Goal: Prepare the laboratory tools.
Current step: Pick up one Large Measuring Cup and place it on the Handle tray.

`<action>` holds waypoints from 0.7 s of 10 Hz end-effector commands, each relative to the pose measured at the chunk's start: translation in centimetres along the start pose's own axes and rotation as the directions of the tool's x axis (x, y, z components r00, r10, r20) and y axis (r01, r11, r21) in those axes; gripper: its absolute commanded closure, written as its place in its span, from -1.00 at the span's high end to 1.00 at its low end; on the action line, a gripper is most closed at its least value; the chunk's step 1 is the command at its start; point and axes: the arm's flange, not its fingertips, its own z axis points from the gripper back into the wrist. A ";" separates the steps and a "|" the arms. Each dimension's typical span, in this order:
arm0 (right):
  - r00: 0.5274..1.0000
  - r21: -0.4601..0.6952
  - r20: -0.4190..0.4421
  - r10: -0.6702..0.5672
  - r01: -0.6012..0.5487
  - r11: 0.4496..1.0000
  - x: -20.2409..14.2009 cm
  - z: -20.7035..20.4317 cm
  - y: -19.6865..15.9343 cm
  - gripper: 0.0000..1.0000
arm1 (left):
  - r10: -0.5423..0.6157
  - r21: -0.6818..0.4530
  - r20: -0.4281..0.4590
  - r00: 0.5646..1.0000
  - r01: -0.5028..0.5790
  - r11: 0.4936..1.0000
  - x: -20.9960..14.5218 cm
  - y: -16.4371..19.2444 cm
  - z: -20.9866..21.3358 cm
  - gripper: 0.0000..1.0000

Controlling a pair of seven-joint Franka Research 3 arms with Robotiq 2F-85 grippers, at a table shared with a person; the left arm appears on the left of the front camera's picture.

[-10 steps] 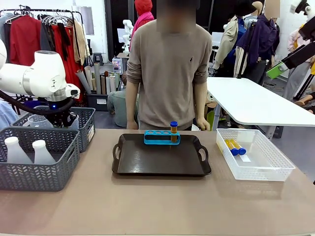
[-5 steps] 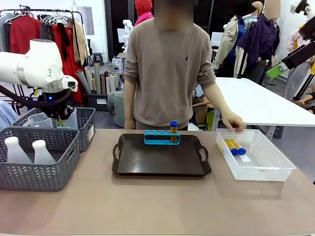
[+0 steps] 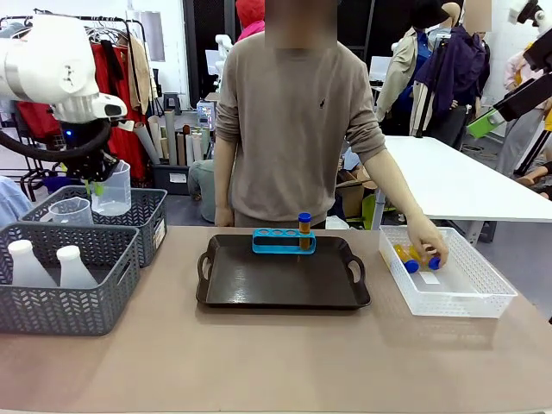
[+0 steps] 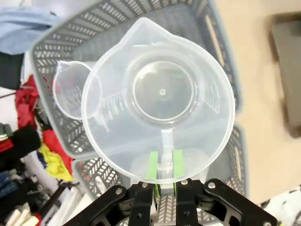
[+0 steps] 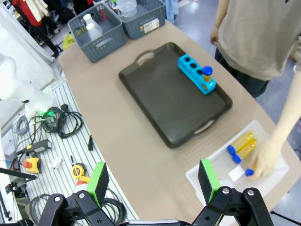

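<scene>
My left gripper [image 4: 163, 165] is shut on the handle of a clear measuring beaker [image 3: 111, 188], which hangs in the air above the far grey basket [image 3: 151, 216]. From above, the beaker [image 4: 160, 94] is empty. A second beaker [image 3: 71, 211] stands in that basket. Two white flasks [image 3: 26, 264] sit in the near grey basket [image 3: 78, 310]. On the black tray [image 3: 283, 285] stands the blue rack [image 3: 284, 241] with one amber tube [image 3: 304, 228] in its right hole. The person's hand [image 3: 426, 242] rests on amber tubes [image 3: 405, 257] in the white basket [image 3: 457, 293]. My right gripper [image 5: 153, 182] hangs open, high over the table's right end.
The tray lies at the middle of the table, the two grey baskets at its left end and the white basket at its right end. The person stands at the far edge behind the tray. Bare tabletop [image 3: 276, 354] runs along the near side.
My left arm has risen and lifted the beaker up out of the far grey basket. The person's hand has reached over and down into the white basket.
</scene>
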 end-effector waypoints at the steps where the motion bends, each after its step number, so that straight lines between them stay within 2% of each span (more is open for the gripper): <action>1: 1.000 0.017 0.019 0.005 -0.005 1.000 0.2 0.0 0.1 1.00 | -0.078 -0.026 -0.010 0.997 0.078 0.997 -0.6 0.3 1.5 -1.00; 3: 1.000 0.017 0.019 0.005 -0.005 1.000 0.2 0.0 0.1 1.00 | -0.103 -0.027 0.018 0.995 0.103 0.994 -1.0 0.5 2.9 -1.00; 4: 1.000 0.017 0.019 0.005 -0.005 1.000 0.2 0.0 0.1 1.00 | -0.072 -0.016 -0.004 0.997 0.072 0.997 -0.7 -0.2 1.8 -1.00; 7: 1.000 0.017 0.019 0.005 -0.005 1.000 0.2 0.0 0.1 1.00 | -0.072 -0.016 -0.004 0.997 0.072 0.997 -0.7 -0.2 1.8 -1.00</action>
